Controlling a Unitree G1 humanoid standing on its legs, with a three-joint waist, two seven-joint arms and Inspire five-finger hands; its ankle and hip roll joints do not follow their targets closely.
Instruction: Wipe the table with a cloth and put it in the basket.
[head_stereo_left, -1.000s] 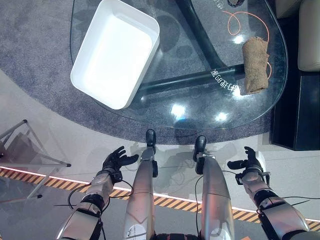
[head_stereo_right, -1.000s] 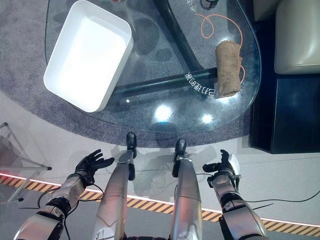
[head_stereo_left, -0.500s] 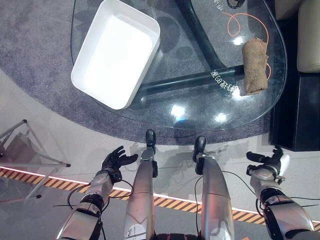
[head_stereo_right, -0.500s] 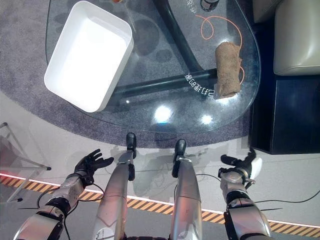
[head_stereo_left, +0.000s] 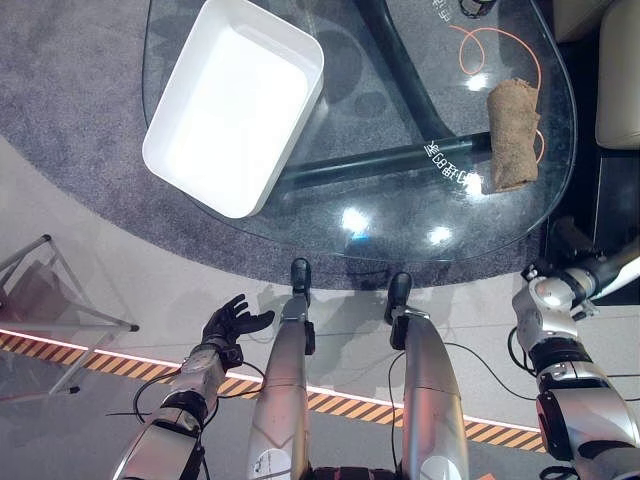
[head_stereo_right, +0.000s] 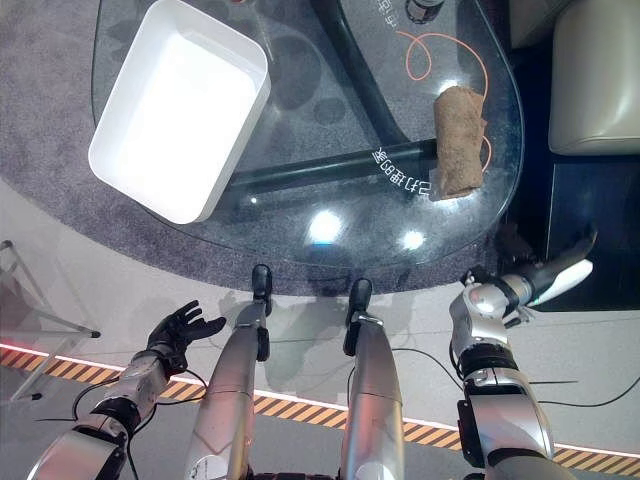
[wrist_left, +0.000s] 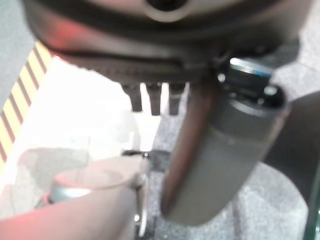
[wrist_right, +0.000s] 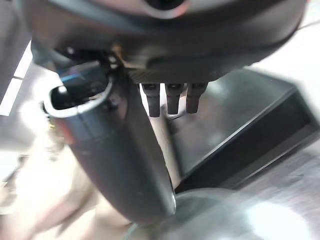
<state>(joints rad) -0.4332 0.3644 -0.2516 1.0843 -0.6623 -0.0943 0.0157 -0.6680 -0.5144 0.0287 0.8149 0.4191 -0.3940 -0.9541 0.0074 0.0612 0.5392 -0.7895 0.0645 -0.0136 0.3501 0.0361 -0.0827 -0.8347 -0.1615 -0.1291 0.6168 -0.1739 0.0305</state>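
Your left hand (head_stereo_left: 232, 322) hanging low beside floor stripe, fingers spreading wide, holding nothing. White basket (head_stereo_left: 233, 104) sitting at glass table's (head_stereo_left: 400, 215) left edge. Brown cloth (head_stereo_left: 513, 134) lying rolled near table's right edge. Your right hand (head_stereo_right: 545, 278) hovering off table's right edge, fingers stretching straight, gripping nothing.

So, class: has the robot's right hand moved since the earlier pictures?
Yes. The right hand has swung outward to the robot's right and forward, nearer the oval glass table's near edge.
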